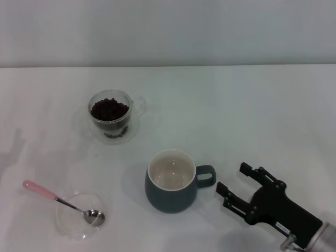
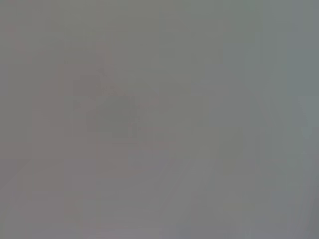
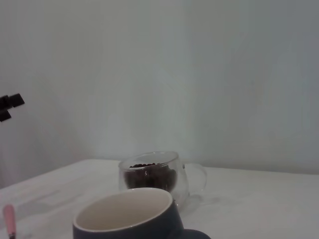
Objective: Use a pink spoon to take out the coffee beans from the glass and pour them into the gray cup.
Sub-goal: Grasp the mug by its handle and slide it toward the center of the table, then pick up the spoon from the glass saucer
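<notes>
Flanking gray cup (image 1: pixel 171 187): right end effector (image 1: pixel 234 181).

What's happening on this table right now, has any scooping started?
Not yet. The pink-handled metal spoon lies untouched, its bowl in a flat clear dish. The dark coffee beans fill the clear double-walled glass; the slate-gray ceramic mug with the cream inside looks empty. The right gripper sits open beside the mug's handle, holding nothing. The left gripper is only partly in view.
</notes>
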